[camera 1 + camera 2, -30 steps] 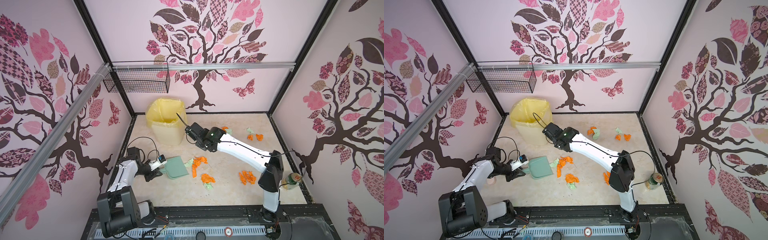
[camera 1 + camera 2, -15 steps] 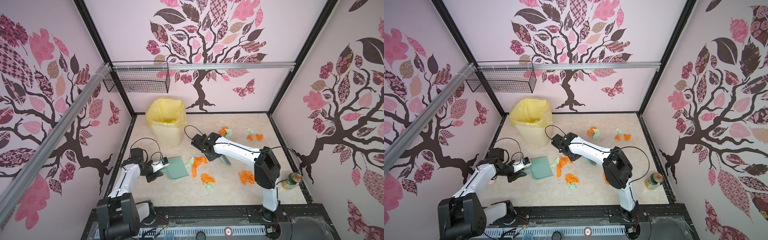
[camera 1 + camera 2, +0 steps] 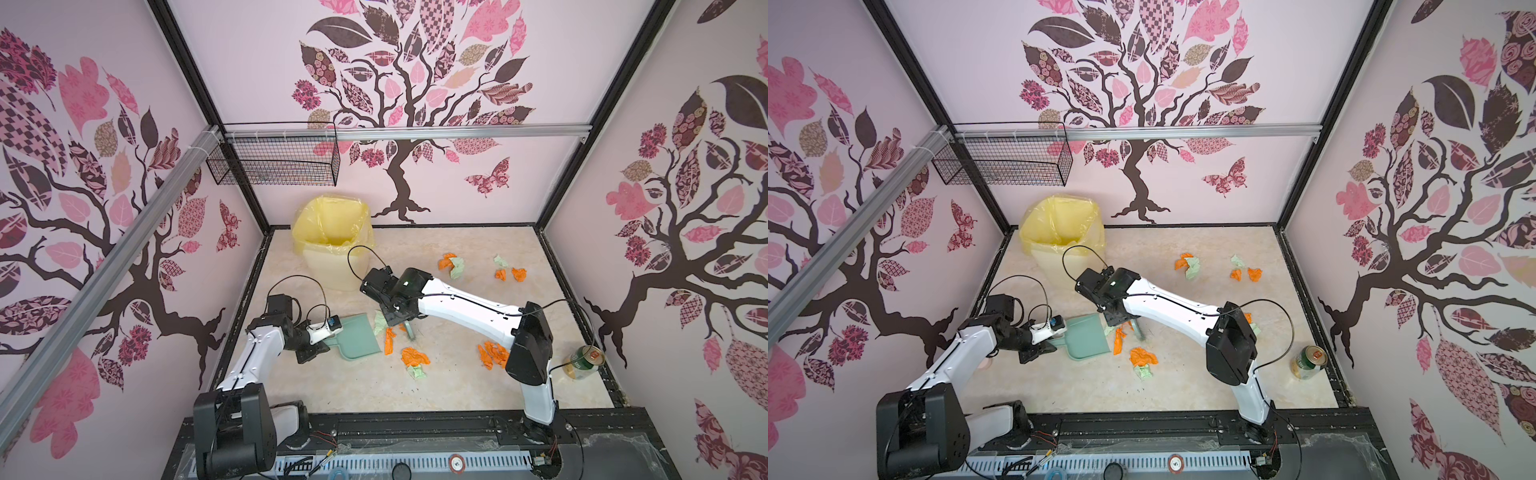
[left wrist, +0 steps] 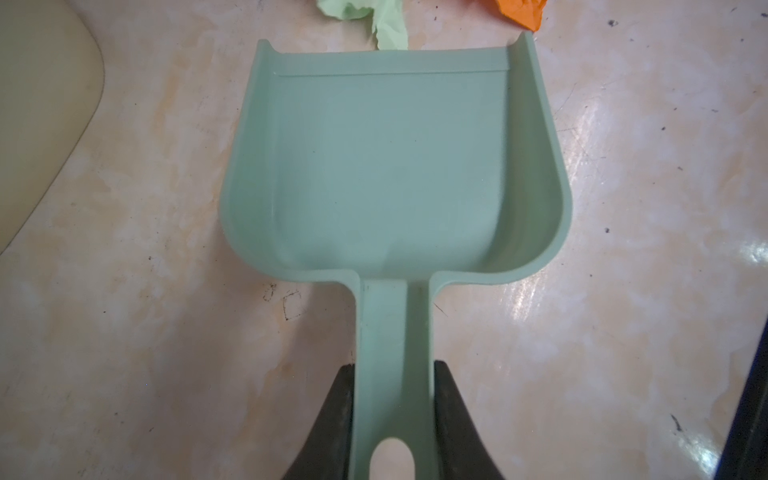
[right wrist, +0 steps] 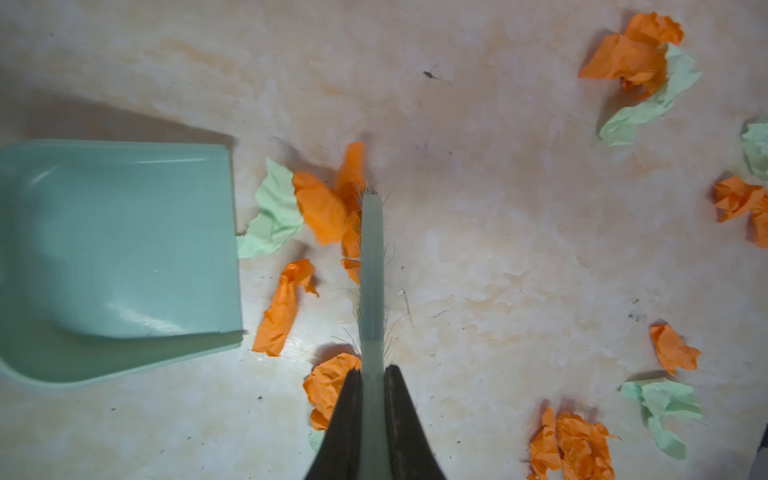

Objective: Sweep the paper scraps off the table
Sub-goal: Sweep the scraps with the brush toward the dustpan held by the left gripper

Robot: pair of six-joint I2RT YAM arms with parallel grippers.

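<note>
So far nothing is collected: the dustpan [image 4: 390,166], pinched by its handle in my left tool [image 4: 395,372], sits empty on the desk [image 3: 457,386]. My right tool [image 5: 372,374] is pressed together on the brush [image 5: 371,249], whose bristles touch a few paper scraps [image 5: 320,208] just beside the pan's lip, centre of both top views. By my judgement nearly all the work is left: more wads lie lower centre, beside my right arm, and in the upper right of the desk. The beige marbled surface shows dark specks; a yellow-lined bin [image 3: 332,249] stands upper left, a can [image 3: 584,361] at the right edge, tree-patterned walls [image 3: 457,195] around.
</note>
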